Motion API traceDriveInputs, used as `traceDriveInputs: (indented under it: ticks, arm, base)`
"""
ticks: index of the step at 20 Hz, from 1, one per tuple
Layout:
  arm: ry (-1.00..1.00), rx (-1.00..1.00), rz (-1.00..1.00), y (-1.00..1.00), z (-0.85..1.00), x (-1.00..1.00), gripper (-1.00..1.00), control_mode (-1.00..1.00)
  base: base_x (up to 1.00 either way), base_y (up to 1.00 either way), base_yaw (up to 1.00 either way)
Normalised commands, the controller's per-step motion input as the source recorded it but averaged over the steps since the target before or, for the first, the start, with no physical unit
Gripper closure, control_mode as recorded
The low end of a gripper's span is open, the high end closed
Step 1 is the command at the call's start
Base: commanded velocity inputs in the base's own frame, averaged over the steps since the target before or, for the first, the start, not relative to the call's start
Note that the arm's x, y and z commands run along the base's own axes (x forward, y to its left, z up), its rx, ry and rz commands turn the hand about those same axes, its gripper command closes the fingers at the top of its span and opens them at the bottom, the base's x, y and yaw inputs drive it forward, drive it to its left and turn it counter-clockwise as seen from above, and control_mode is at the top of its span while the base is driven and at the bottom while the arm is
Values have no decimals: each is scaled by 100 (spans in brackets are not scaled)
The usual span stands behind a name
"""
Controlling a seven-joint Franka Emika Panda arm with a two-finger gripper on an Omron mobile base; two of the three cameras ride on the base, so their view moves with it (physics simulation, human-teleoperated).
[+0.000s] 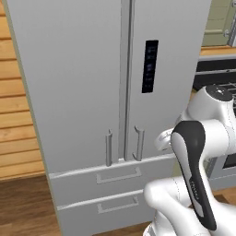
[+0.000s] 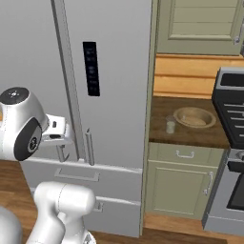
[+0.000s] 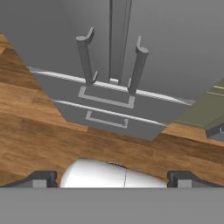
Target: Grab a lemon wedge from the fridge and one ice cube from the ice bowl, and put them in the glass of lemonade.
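**Facing the closed fridge, claw spread**

I stood before the fridge (image 1: 83,83), both of its upper doors shut and the two lower drawers (image 1: 115,189) pushed in. My arm was folded close to my base: the upper link rose, bent at the elbow, and carried my hand forward toward the door handles (image 1: 122,145) at about their height. In the left base view my wrist sat just right of the right-hand handle; in the right base view the hand reached out from the rounded joint toward the same pair of bars, close to them, though I could not tell whether it touched anything.

My gripper (image 3: 111,177) was spread wide: in the hand view the two dark fingertips (image 3: 41,178) stood far apart at the bottom corners, with nothing between them. That view looked down and along the fridge front, taking in the two vertical handles (image 3: 111,59), the seam between the doors, the drawer pulls below and the wooden floor (image 3: 52,135).

The black panel (image 2: 91,69) sat on the right door. To the right of the fridge, on the dark wood counter (image 2: 190,133), the ice bowl (image 2: 194,116) rested with the glass of lemonade (image 2: 170,125) just beside it on its left, well apart from my hand. A dark stove (image 2: 231,109) stood beyond the counter.
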Motion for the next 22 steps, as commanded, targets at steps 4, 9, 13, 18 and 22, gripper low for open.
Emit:
traceDriveInputs:
  ticks: [4, 9, 13, 18, 22]
  arm:
    - [0, 0, 0, 0, 0, 0, -100, 100]
    - [-4, 0, -1, 0, 0, 0, -100, -100]
    - [-6, -1, -11, 0, 0, 71, -100, -100]
    - [-2, 0, -23, 0, -1, 89, -100, -100]
    - [-2, 8, -21, 0, -61, 73, -100, -100]
  base:
    - [0, 0, 0]
    - [0, 0, 0]
    - [0, 0, 0]
    - [0, 0, 0]
    - [0, 0, 0]
